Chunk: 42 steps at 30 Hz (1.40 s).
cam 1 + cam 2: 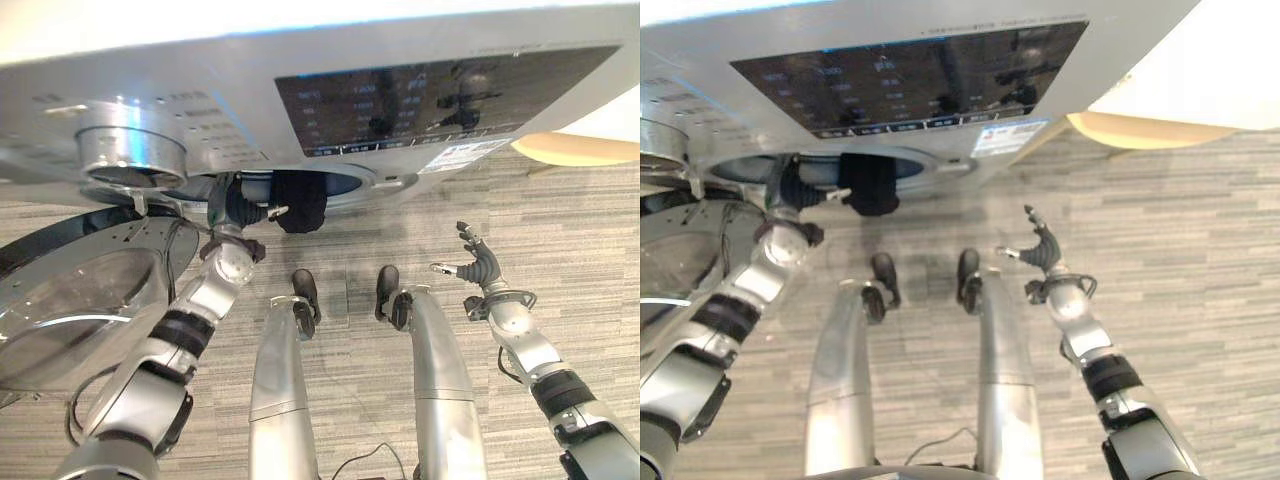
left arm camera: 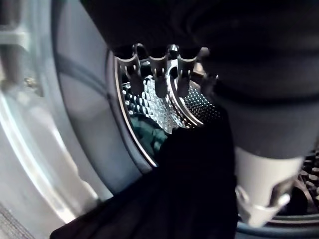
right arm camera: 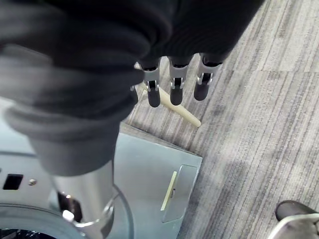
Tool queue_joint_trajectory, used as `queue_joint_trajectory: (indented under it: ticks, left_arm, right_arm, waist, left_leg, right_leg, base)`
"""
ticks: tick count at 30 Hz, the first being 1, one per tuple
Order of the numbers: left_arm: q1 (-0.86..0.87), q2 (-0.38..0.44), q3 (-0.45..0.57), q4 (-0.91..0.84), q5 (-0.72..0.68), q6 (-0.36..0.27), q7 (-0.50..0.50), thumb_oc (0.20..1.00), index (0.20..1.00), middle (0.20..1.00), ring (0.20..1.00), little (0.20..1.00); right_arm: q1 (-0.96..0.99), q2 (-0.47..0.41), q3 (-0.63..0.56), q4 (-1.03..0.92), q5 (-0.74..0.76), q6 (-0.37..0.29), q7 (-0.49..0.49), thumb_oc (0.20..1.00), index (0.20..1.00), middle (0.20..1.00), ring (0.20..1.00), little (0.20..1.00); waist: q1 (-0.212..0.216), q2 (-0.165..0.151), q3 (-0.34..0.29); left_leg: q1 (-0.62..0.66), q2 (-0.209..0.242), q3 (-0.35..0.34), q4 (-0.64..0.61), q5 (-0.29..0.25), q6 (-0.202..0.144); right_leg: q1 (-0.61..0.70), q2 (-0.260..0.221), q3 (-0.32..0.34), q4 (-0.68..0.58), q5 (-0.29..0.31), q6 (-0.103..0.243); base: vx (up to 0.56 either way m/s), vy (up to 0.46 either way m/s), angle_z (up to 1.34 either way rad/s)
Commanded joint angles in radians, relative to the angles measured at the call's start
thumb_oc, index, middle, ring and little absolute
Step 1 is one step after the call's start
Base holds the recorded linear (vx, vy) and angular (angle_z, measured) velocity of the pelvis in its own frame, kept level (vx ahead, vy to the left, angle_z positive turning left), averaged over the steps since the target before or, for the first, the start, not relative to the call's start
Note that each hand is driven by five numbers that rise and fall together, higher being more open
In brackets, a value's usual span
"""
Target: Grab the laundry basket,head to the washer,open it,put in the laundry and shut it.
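The silver washer (image 1: 400, 90) stands before me with its round door (image 1: 80, 300) swung open to my left. My left hand (image 1: 238, 208) is at the drum opening, fingers (image 2: 155, 74) straight and reaching past the rim toward the perforated drum (image 2: 149, 99). A black garment (image 1: 300, 203) hangs over the opening's lower rim right beside that hand; up close the garment (image 2: 189, 189) lies under the palm, against the thumb. Some darker laundry (image 2: 149, 134) sits deeper in the drum. My right hand (image 1: 480, 265) hovers open above the floor to the right, holding nothing.
A pale rounded tabletop edge (image 1: 580, 148) shows at the right of the washer, with a light wooden leg (image 3: 184, 113) on the grey striped floor. The washer's lower panel carries a small flap (image 3: 174, 191). Bare floor lies around the right hand.
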Motion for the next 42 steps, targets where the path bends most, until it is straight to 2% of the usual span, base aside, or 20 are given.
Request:
queue_joint_trajectory:
  ticks: [1,8,11,12,18,25,26,27,30,35,39,42]
  left_arm:
    - [-0.132,-0.008,-0.049,0.119,0.145,0.028,0.010,1.000,1.000,1.000,1.000,1.000]
    - [-0.395,-0.021,-0.203,0.359,0.230,0.076,-0.014,1.000,1.000,1.000,1.000,1.000]
    - [-0.433,-0.029,-0.241,0.406,0.276,0.087,-0.044,1.000,1.000,1.000,1.000,1.000]
    - [-0.433,-0.036,-0.247,0.423,0.291,0.092,-0.071,0.200,0.200,0.200,0.200,0.200]
    - [-0.395,-0.048,-0.217,0.358,0.218,0.062,-0.073,0.200,0.200,0.200,0.200,0.200]
    - [-0.305,-0.027,-0.119,0.156,0.038,0.004,-0.005,0.200,0.200,0.200,0.200,0.200]
    - [-0.278,-0.017,-0.072,0.094,-0.026,-0.014,0.026,0.200,0.200,0.200,0.200,0.200]
    - [-0.274,-0.016,-0.071,0.091,-0.026,-0.013,0.026,0.200,0.200,0.200,0.200,0.200]
    - [-0.225,-0.027,0.021,0.008,-0.136,-0.044,0.081,0.200,0.200,0.200,0.200,0.200]
    - [-0.215,-0.032,0.130,-0.046,-0.263,-0.084,0.151,0.200,0.200,0.200,0.200,0.200]
    - [-0.236,-0.021,0.176,-0.049,-0.327,-0.102,0.182,0.200,0.200,0.200,0.200,0.200]
    - [-0.314,-0.008,0.230,-0.041,-0.365,-0.131,0.292,0.200,0.200,0.200,0.200,0.200]
  right_arm:
    - [0.013,-0.036,0.019,-0.056,0.029,-0.044,-0.016,1.000,1.000,1.000,1.000,1.000]
    - [0.027,-0.092,0.026,-0.180,0.091,-0.069,-0.003,1.000,1.000,1.000,1.000,1.000]
    - [0.031,-0.104,0.025,-0.214,0.103,-0.074,0.008,1.000,1.000,1.000,1.000,1.000]
    - [0.040,-0.106,0.023,-0.235,0.107,-0.072,0.016,1.000,1.000,1.000,1.000,1.000]
    - [0.056,-0.091,0.013,-0.247,0.102,-0.078,0.012,1.000,1.000,1.000,1.000,1.000]
    - [0.042,-0.060,-0.003,-0.227,0.070,-0.076,-0.016,1.000,1.000,1.000,1.000,1.000]
    - [0.042,-0.051,-0.014,-0.222,0.063,-0.071,-0.022,1.000,1.000,1.000,1.000,1.000]
    - [0.042,-0.052,-0.012,-0.222,0.063,-0.071,-0.022,1.000,1.000,1.000,1.000,1.000]
    - [0.045,-0.034,-0.020,-0.203,0.056,-0.065,-0.033,1.000,1.000,1.000,1.000,1.000]
    - [0.042,-0.014,-0.029,-0.195,0.053,-0.066,-0.033,1.000,1.000,1.000,1.000,1.000]
    - [0.053,-0.014,-0.032,-0.210,0.057,-0.069,-0.023,1.000,1.000,1.000,1.000,1.000]
    - [0.064,-0.013,-0.019,-0.228,0.070,-0.085,-0.013,1.000,1.000,1.000,1.000,1.000]
  waist:
    - [-0.040,0.009,-0.007]
    - [-0.076,-0.010,0.043]
    - [-0.083,-0.011,0.054]
    - [-0.085,-0.013,0.064]
    - [-0.078,-0.002,0.062]
    - [-0.058,0.022,0.027]
    - [-0.048,0.027,0.016]
    - [-0.050,0.027,0.016]
    - [-0.041,0.030,0.004]
    - [-0.037,0.030,-0.028]
    - [-0.044,0.031,-0.043]
    - [-0.058,0.029,-0.066]
  left_leg:
    - [-0.038,0.022,-0.045,-0.007,0.001,-0.012]
    - [-0.151,0.036,-0.064,0.054,0.006,-0.002]
    - [-0.183,0.039,-0.069,0.080,0.004,0.002]
    - [-0.206,0.043,-0.072,0.104,0.002,0.005]
    - [-0.224,0.041,-0.073,0.118,-0.002,0.010]
    - [-0.193,0.020,-0.059,0.085,-0.004,0.012]
    - [-0.180,0.016,-0.053,0.071,-0.004,0.011]
    - [-0.178,0.016,-0.053,0.071,-0.004,0.011]
    - [-0.152,0.006,-0.044,0.044,-0.001,0.009]
    - [-0.125,-0.001,-0.033,0.012,0.002,0.005]
    - [-0.110,0.002,-0.030,0.007,-0.002,0.003]
    - [-0.101,0.003,-0.034,0.009,-0.013,0.002]
  right_leg:
    - [0.007,0.019,0.033,-0.135,0.067,0.064]
    - [-0.095,0.026,0.038,-0.095,0.095,0.078]
    - [-0.128,0.030,0.041,-0.076,0.100,0.080]
    - [-0.150,0.032,0.043,-0.058,0.102,0.081]
    - [-0.170,0.031,0.041,-0.050,0.108,0.084]
    - [-0.148,0.026,0.045,-0.066,0.102,0.079]
    - [-0.134,0.024,0.045,-0.075,0.100,0.079]
    - [-0.133,0.024,0.045,-0.076,0.100,0.079]
    - [-0.109,0.021,0.047,-0.092,0.097,0.077]
    - [-0.080,0.019,0.047,-0.116,0.092,0.076]
    - [-0.068,0.018,0.045,-0.119,0.086,0.075]
    - [-0.061,0.020,0.049,-0.120,0.077,0.075]
  base:
    - [0.00,0.000,-0.05]
    - [0.01,-0.004,-0.10]
    - [0.01,0.003,-0.04]
    - [0.02,0.021,-0.04]
    - [0.02,0.012,-0.02]
    - [0.00,0.029,0.01]
    - [-0.01,0.023,0.04]
    - [-0.01,0.035,0.05]
    - [-0.01,0.017,0.03]
    - [0.00,0.021,0.08]
    - [0.02,0.030,0.02]
    - [0.03,0.038,-0.02]
